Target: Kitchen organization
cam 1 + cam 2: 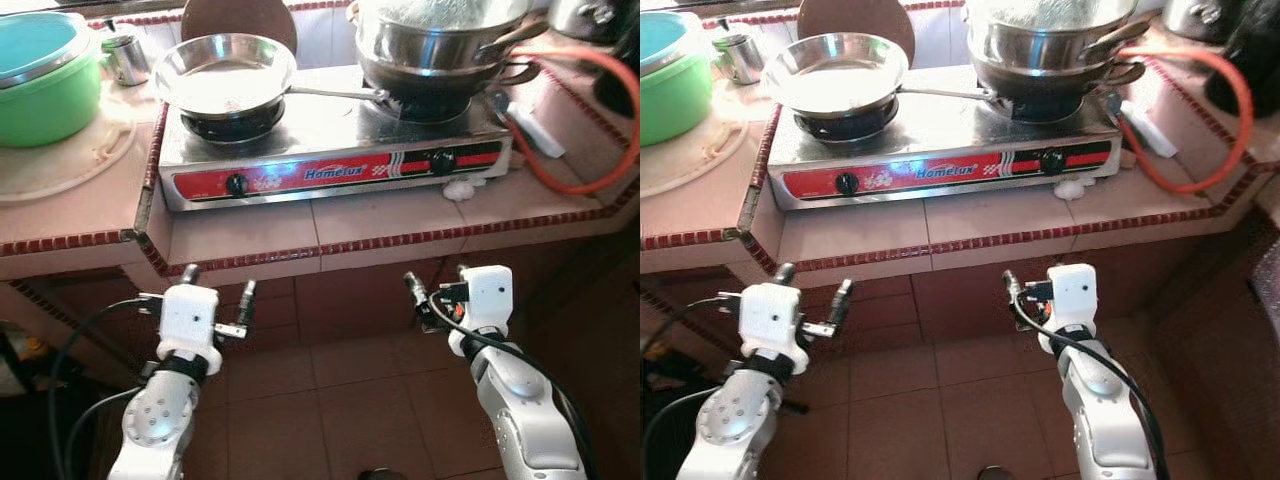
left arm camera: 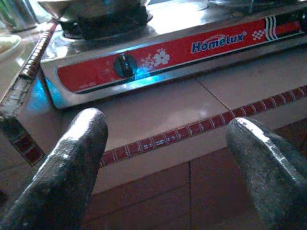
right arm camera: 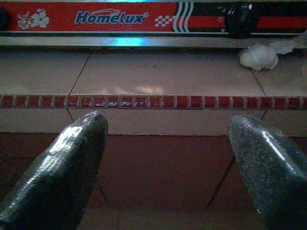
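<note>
On the tiled counter (image 1: 250, 235) stood a two-burner gas stove (image 1: 330, 150) with a red front panel marked "Homelux". A shallow steel pan (image 1: 222, 72) sat on its left burner, its long handle running rightward toward the stacked steel pots (image 1: 440, 45) on the right burner. Two black knobs were set in the panel, the left knob (image 1: 236, 184) under the pan and the right knob (image 1: 442, 160) under the pots. A green lidded bowl (image 1: 45, 75) rested on a pale round board (image 1: 70, 160) at the left of the counter, with a small steel cup (image 1: 127, 58) behind it. An orange hose (image 1: 590, 120) looped from the stove's right end across the counter. A bulb of garlic (image 3: 259, 56) lay on the tiles just in front of the stove, near the right knob.

Both arms were held below the counter edge, over the brown floor tiles (image 1: 330, 400). The left gripper (image 1: 218, 290) was positioned under the stove's left half, its fingers (image 2: 72, 163) spread wide and empty, pointed at the left knob. The right gripper (image 1: 436, 283) was positioned under the stove's right half, fingers (image 3: 67, 158) likewise wide apart and holding nothing, aimed at the counter's red trim (image 3: 153, 101). Neither gripper touched the counter or stove.
</note>
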### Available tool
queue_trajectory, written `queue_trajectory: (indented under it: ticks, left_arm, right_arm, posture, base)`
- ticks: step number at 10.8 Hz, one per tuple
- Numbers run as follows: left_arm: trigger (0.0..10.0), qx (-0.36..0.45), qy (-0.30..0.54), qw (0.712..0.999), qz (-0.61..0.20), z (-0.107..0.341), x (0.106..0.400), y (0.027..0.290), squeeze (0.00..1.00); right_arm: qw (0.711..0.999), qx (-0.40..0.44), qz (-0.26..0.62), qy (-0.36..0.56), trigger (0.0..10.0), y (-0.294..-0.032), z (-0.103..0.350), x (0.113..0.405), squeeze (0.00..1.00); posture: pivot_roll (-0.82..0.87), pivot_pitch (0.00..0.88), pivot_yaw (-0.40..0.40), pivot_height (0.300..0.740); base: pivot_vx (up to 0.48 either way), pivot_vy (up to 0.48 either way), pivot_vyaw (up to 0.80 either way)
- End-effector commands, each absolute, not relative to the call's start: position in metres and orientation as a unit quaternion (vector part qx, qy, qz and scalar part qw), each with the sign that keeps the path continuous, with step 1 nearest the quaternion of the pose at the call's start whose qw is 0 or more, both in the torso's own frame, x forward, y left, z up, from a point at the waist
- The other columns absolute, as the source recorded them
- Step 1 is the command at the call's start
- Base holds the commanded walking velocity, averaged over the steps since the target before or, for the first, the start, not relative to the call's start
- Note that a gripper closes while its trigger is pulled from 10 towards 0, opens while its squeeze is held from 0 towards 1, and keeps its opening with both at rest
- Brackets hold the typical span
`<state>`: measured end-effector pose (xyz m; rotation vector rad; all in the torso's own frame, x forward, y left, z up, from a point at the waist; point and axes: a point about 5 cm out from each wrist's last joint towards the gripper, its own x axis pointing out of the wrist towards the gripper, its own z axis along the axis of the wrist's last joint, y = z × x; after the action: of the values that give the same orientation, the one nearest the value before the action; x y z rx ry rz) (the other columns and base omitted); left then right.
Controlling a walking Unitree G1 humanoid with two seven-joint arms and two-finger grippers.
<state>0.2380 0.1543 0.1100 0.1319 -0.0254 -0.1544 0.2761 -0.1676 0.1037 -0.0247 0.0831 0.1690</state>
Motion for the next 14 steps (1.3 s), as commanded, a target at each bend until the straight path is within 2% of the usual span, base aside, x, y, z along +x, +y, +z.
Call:
queue_trajectory:
  ticks: [1,10,14]
  left_arm:
    - [10.0,0.064,-0.011,0.994,-0.087,0.1111,0.2372,0.1507,0.0]
    - [10.0,0.055,-0.006,0.996,-0.071,0.107,0.2351,0.1494,0.0]
    - [10.0,0.032,-0.001,0.998,-0.051,0.1092,0.2376,0.1498,0.0]
  right_arm:
    - [0.996,-0.01,0.082,0.039,10.0,-0.1671,0.1063,0.2735,0.0]
    - [0.995,-0.021,0.093,0.036,10.0,-0.1656,0.1113,0.2792,0.0]
    - [0.995,-0.024,0.092,0.031,10.0,-0.1669,0.1139,0.2784,0.0]
  posture:
    - [-0.1,0.166,0.064,0.74]
    - [-0.09,0.148,0.034,0.74]
    - [-0.1,0.153,0.033,0.74]
  base:
    - [0.0,-0.259,0.0]
    - [0.0,-0.355,0.0]
    - [0.0,0.0,0.0]
